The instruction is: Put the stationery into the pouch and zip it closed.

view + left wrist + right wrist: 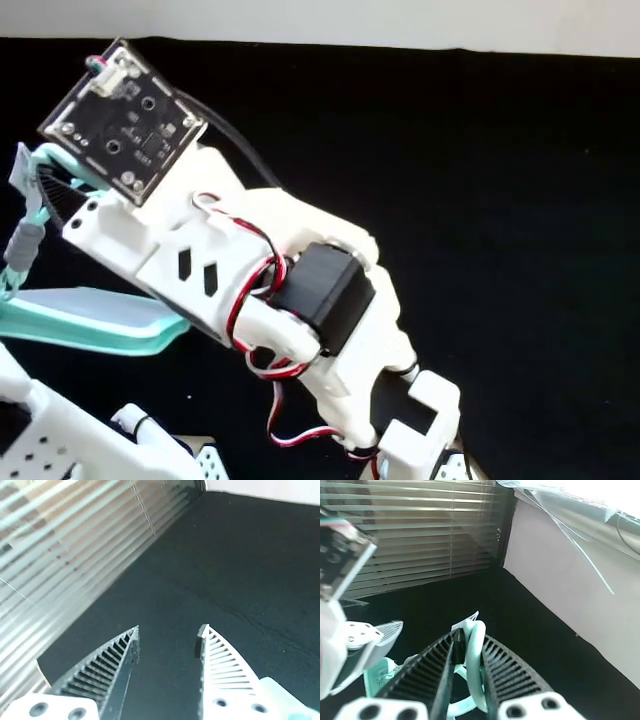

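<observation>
A mint-green pouch (90,318) with a pale see-through panel hangs at the left of the black table (480,180), lifted partly off the surface beside a large white arm (300,300) that crosses the middle of the high view. In the right wrist view the right gripper (471,636) has its jaws narrowed tight on a thin mint-green loop (476,652) belonging to the pouch, and more of the mint fabric sags below and to the left. The left gripper (169,630) hovers above bare black table with its jaws spread wide and nothing between them; slatted blinds (60,540) run along the far left edge. Whether any stationery is inside the pouch cannot be told. The pouch looks light, soft and floppy, so it will likely sag and twist when held by one point, and the smooth panel may slip. A firmer hold would probably be on the stitched edge beside the zip, with the other gripper taking the small zip pull, bracing the fabric taut so the slider runs.
</observation>
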